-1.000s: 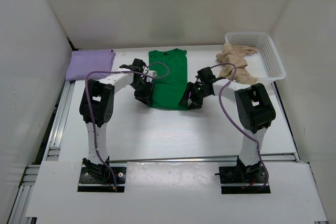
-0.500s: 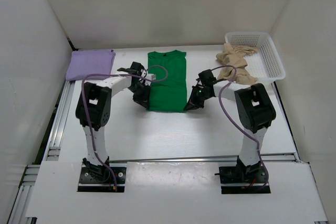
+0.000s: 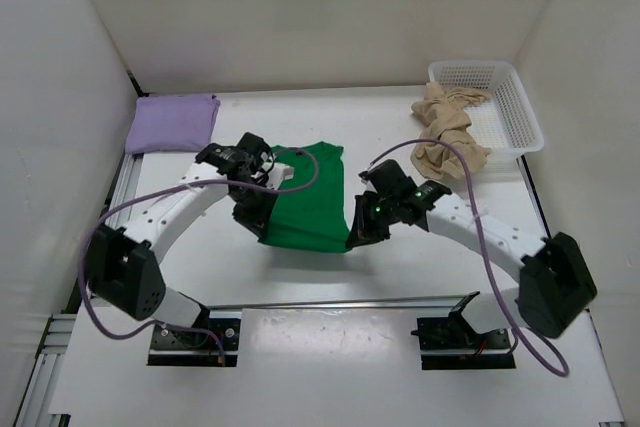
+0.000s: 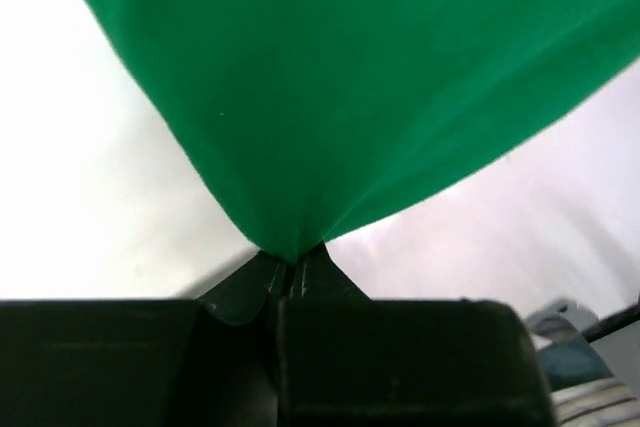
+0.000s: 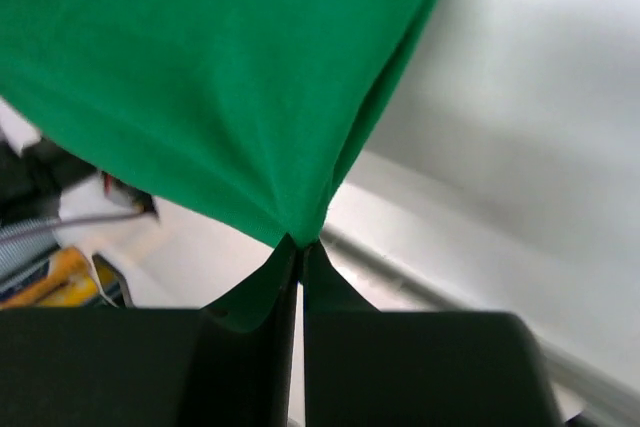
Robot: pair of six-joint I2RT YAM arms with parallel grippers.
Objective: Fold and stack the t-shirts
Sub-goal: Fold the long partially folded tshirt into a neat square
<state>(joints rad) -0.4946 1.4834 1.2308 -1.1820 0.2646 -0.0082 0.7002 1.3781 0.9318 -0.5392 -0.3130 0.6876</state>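
Bright and evenly lit from above in the top view, with only faint, soft shadows on the surface [image 3: 300, 272] just below the green t-shirt [image 3: 305, 212]. Overexposed to near white around that t-shirt in both wrist views, blurred behind it, nearly black beneath it.

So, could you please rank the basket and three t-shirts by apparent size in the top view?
White mesh basket and green t-shirt: largest, about alike; the shirt is partly lifted.
Lavender t-shirt and crumpled beige t-shirt: smaller, too close to rank.

High rear overview plus two close wrist views, all sharing the green t-shirt [image 3: 310, 217].
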